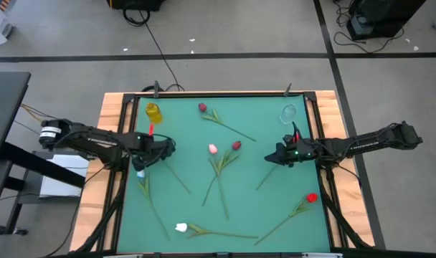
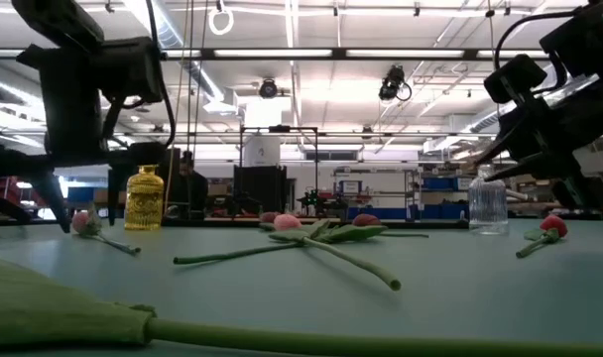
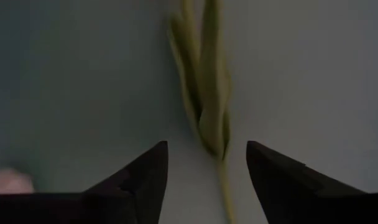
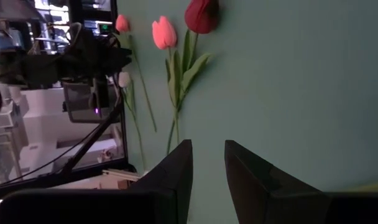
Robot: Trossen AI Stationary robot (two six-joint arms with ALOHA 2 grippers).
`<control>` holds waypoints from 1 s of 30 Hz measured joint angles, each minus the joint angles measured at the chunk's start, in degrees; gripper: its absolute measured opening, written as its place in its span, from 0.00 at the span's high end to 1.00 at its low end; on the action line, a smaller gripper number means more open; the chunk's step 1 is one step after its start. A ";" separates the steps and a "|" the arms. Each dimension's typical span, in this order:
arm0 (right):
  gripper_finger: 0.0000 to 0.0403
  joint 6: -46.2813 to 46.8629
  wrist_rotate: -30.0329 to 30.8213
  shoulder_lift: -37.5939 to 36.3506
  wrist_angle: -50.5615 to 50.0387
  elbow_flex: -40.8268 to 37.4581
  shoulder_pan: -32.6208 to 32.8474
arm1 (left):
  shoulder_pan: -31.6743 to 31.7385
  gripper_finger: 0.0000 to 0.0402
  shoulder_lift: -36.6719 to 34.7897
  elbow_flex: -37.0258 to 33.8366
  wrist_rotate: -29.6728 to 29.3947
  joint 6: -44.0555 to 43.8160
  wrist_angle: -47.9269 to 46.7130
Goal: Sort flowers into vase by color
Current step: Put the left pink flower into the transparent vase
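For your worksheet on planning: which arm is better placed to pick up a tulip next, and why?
Probably the left. The left gripper is open, its fingers either side of an artificial tulip's thin green stem on the green mat. The right gripper, also open, has only bare mat between its fingers.

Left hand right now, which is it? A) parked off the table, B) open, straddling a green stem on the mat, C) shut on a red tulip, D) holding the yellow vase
B: in the left wrist view the left hand has its fingers spread with the thin green tulip stem lying between them on the teal table mat, not yet pinched.
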 joint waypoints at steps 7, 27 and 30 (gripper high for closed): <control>0.74 0.13 0.70 0.65 -1.24 0.00 0.00 | 3.35 0.51 -0.22 -3.55 -0.23 2.57 4.89; 0.76 0.97 8.61 1.44 4.57 -0.02 0.00 | 2.98 0.96 -0.45 0.11 -2.12 20.08 12.58; 0.76 0.10 11.44 1.48 6.19 -0.02 -0.30 | 4.01 0.96 -0.35 0.12 -2.73 25.79 21.75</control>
